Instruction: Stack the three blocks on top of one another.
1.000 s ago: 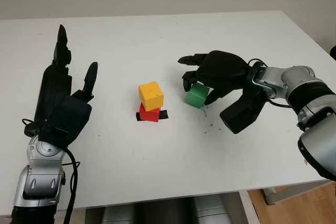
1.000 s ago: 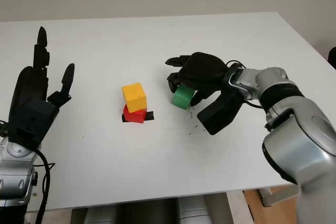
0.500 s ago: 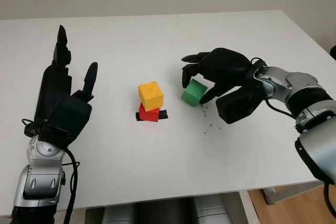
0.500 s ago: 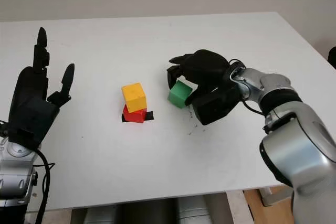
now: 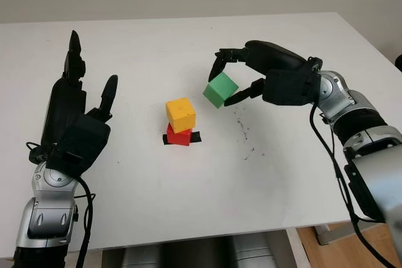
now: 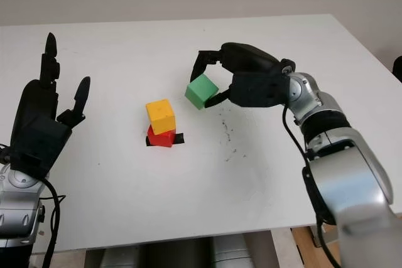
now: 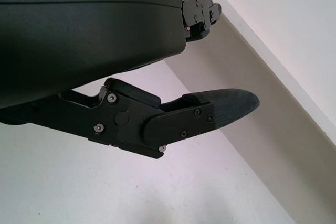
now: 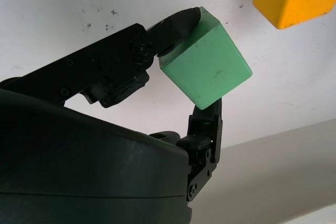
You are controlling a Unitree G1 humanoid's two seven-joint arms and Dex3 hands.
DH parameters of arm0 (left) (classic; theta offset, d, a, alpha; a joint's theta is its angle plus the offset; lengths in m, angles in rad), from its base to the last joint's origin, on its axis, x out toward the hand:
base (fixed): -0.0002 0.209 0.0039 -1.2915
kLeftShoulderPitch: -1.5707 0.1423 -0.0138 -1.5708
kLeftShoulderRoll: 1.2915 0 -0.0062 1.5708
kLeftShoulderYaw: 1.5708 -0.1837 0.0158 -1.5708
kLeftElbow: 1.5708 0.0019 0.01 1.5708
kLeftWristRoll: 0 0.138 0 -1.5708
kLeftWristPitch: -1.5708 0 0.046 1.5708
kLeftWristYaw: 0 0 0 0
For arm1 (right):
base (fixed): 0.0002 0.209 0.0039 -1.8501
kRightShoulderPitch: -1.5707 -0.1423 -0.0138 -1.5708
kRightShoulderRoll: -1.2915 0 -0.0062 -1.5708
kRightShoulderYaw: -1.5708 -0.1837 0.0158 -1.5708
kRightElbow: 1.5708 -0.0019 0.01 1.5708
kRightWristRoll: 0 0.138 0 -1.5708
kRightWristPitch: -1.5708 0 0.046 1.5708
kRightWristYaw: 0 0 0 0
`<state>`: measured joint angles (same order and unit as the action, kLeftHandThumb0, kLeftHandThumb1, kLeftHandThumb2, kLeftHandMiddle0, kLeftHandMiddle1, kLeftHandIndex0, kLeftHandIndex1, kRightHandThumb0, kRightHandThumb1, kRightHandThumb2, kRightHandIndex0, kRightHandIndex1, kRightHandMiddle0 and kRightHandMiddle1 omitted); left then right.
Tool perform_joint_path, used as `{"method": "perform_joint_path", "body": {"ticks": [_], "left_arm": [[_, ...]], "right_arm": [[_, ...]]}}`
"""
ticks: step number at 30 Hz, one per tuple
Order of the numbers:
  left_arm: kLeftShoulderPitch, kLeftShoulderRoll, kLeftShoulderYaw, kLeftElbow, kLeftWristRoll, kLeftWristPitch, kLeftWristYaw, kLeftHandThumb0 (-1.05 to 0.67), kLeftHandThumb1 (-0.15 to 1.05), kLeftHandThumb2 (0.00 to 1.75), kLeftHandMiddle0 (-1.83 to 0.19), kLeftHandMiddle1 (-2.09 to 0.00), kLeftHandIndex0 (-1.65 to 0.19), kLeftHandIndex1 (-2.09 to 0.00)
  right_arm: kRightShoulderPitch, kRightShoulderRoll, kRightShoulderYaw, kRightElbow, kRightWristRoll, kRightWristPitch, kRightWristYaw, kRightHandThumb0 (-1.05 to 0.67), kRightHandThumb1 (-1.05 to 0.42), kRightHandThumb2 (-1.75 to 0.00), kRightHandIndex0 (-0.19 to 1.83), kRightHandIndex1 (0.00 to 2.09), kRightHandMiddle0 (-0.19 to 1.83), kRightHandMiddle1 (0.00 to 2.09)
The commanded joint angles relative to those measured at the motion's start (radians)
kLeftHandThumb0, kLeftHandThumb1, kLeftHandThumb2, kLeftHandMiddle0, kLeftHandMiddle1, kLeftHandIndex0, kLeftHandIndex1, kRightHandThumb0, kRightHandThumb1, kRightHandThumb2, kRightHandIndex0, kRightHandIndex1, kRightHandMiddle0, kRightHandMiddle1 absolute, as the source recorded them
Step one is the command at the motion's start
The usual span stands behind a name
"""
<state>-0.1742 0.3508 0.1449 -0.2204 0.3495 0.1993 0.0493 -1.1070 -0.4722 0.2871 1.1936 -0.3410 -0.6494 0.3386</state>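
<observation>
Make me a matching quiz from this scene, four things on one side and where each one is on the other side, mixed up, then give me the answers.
Things:
1. green block
2. yellow block
3. red block
4. left hand

Places or states:
A. sitting on top of another block
B. open, raised over the table's left side, holding nothing
C. on the table, at the bottom of the stack
D. held off the table in the fingers of the right hand

Pairs: 1-D, 2-A, 3-C, 4-B
</observation>
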Motion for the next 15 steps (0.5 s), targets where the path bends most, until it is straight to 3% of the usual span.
{"method": "perform_joint_path", "body": {"ticks": [1,15], "left_arm": [[-0.005,0.0,0.004,-0.016,-0.002,0.008,-0.002,-0.66,1.05,0.64,0.13,-0.05,0.16,-0.05],[0.007,0.006,0.008,-0.012,-0.006,-0.008,0.001,-0.66,1.05,0.64,0.13,-0.05,0.16,-0.05]], "right_arm": [[0.001,0.003,-0.033,-0.038,0.032,0.04,0.028,-0.37,-0.91,-0.06,0.33,0.06,0.44,1.31],[0.021,0.073,-0.167,-0.267,0.247,0.365,0.263,-0.42,-0.92,-0.05,0.32,0.05,0.37,1.58]]}}
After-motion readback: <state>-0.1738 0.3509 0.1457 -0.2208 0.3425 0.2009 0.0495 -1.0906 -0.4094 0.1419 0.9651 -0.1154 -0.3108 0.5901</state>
